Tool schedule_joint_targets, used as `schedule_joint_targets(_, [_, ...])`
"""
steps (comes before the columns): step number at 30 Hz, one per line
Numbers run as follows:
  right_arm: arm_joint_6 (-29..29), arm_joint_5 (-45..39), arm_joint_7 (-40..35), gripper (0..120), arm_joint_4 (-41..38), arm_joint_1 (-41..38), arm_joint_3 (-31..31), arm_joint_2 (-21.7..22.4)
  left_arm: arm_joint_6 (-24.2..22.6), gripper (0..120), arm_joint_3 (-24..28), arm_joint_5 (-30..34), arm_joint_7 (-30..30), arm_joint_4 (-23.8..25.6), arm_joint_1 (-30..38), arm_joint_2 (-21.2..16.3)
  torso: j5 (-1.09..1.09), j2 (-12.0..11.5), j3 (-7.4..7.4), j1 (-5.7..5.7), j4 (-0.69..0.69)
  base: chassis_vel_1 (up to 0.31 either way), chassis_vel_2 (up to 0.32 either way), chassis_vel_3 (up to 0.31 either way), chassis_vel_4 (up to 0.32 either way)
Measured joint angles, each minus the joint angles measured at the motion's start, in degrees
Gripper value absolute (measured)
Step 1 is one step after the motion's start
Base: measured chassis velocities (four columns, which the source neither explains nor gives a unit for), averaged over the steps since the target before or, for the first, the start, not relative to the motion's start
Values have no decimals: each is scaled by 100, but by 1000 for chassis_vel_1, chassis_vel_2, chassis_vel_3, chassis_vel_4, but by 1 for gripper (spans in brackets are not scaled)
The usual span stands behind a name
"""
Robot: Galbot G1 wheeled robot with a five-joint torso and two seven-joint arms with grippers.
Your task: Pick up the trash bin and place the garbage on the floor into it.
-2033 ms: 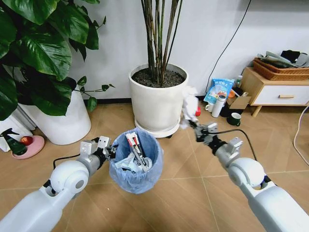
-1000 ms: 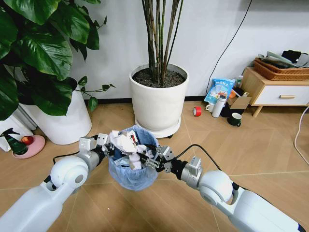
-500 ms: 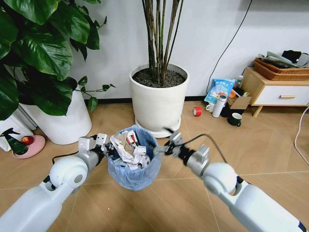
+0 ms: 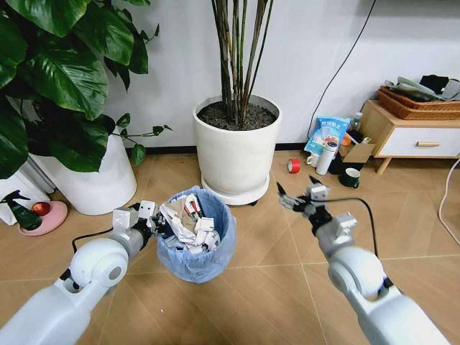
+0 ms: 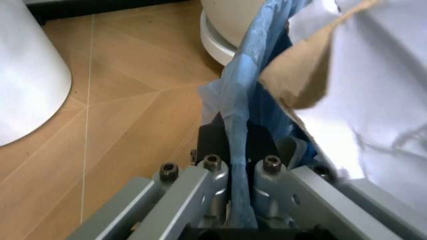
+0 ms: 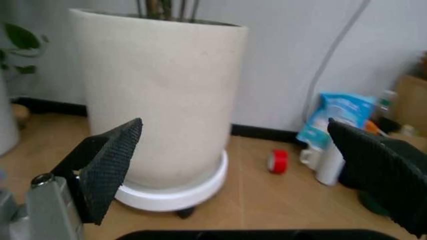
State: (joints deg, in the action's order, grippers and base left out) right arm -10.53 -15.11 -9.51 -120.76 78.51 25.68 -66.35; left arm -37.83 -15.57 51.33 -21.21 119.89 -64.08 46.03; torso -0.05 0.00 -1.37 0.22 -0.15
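The trash bin [image 4: 208, 251] is a small round bin lined with a light-blue bag, held just above the wood floor. My left gripper [image 4: 153, 220] is shut on its near-left rim; the left wrist view has the fingers [image 5: 212, 172] clamped on the blue bag edge [image 5: 235, 107]. Garbage fills the bin: crumpled white paper wads [image 4: 185, 218] and a brown-and-white sheet [image 5: 353, 85]. My right gripper [image 4: 296, 195] hangs open and empty to the right of the bin. Its black pads [image 6: 110, 167] stand wide apart, facing the white pot.
A large white plant pot [image 4: 236, 147] on a wheeled saucer stands just behind the bin, and another white pot [image 4: 93, 183] is at the left. By the wall on the right are a small red object [image 4: 293, 165], a white bottle [image 4: 325, 157], a blue-white bag [image 4: 327, 133], a dark mug [image 4: 350, 177] and a low cabinet [image 4: 410, 136].
My right gripper let a white paper wad go into the bin, then drew back to the right, open and empty. The bin and left gripper stayed put.
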Motion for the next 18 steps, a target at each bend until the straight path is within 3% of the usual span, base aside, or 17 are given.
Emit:
schedule_joint_targets(6, [43,302,1,100,-401,579,351,-478,8,0,2,-22,-11,94,-52,43,-1,0,0,0,2,0,0,0,0])
schedule_joint_targets(18, [131,512,6,100,-699,1022,563,-662,27,0,-11,-69,-50,248,-185,84,1,0,0,0,2,0,0,0,0])
